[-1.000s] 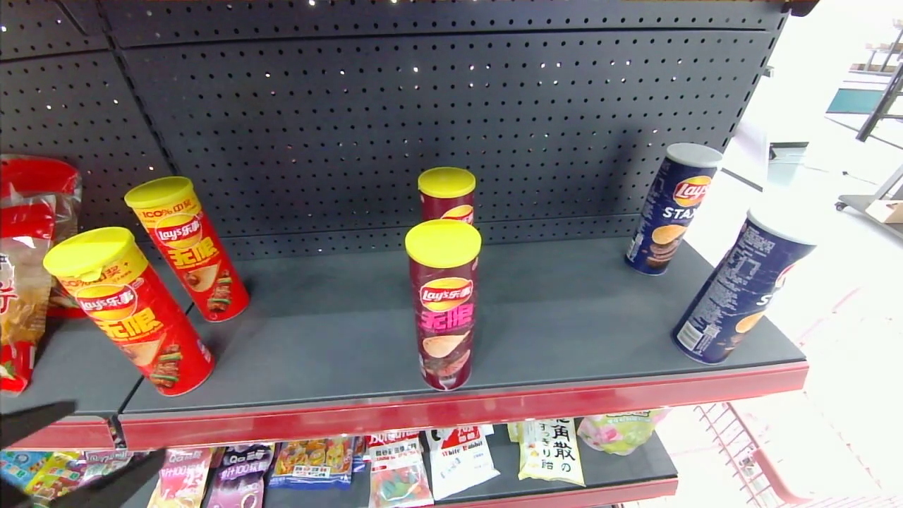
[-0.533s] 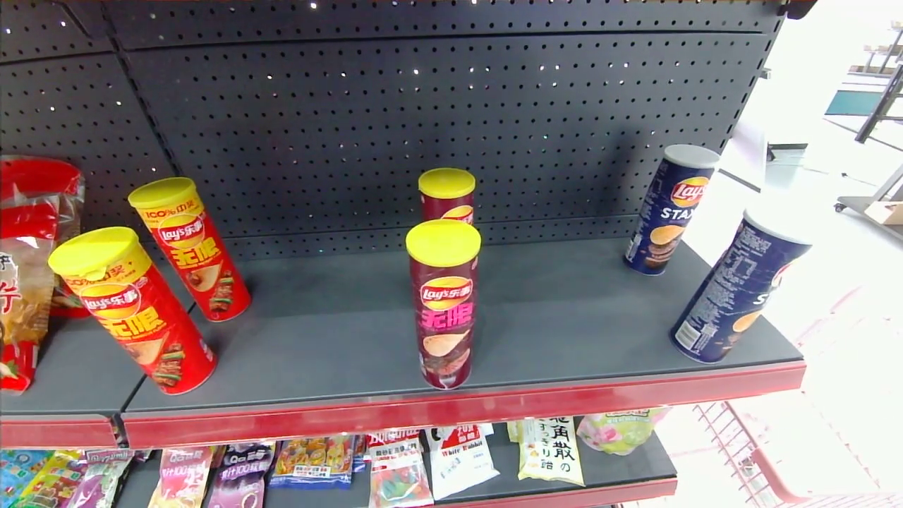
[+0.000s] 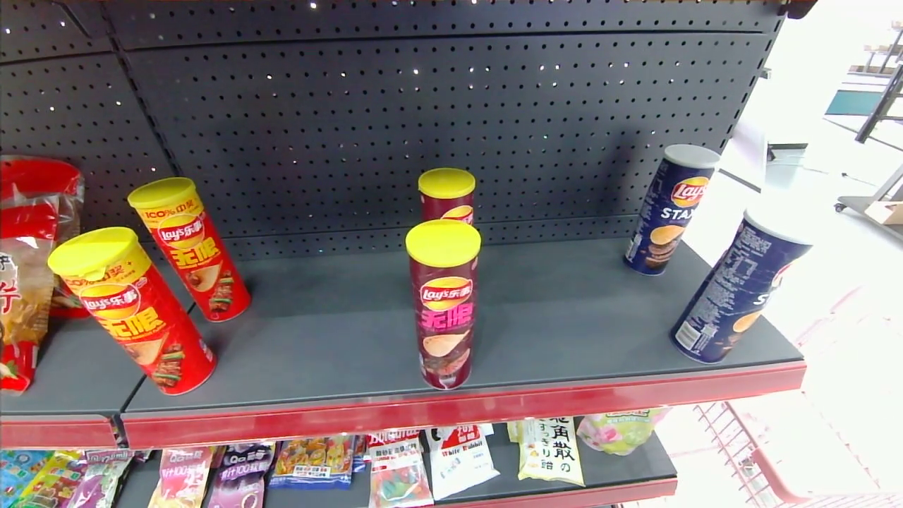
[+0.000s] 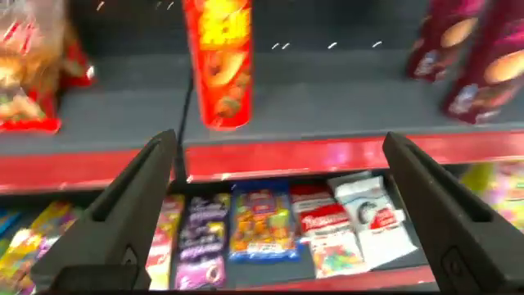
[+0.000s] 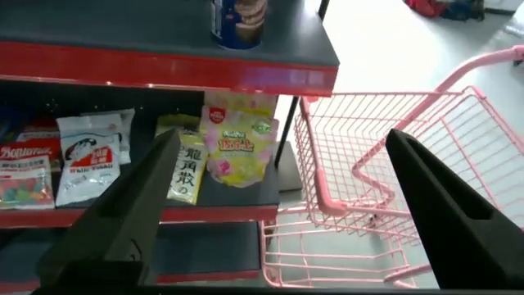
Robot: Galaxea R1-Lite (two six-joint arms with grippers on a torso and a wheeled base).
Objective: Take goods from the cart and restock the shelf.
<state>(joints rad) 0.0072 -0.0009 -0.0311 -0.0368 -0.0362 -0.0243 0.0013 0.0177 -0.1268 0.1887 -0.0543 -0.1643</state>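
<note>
On the grey shelf stand two red chip cans, two maroon cans in the middle and two dark blue cans at the right. My left gripper is open and holds nothing. It hangs in front of the shelf's red front edge, below a red can. My right gripper is also open with nothing in it. It sits lower, facing the shelf's right end beside the pink wire cart. No goods show in the visible part of the cart.
Snack bags lie in a row on the lower shelf. More bags crowd the upper shelf's far left. Bare shelf space lies between the can groups. The cart's corner is at the lower right, past the shelf end.
The dark fingers of my left gripper, seen at the head view's lower left corner a second ago, have dropped out of that view. The cans have not moved.
</note>
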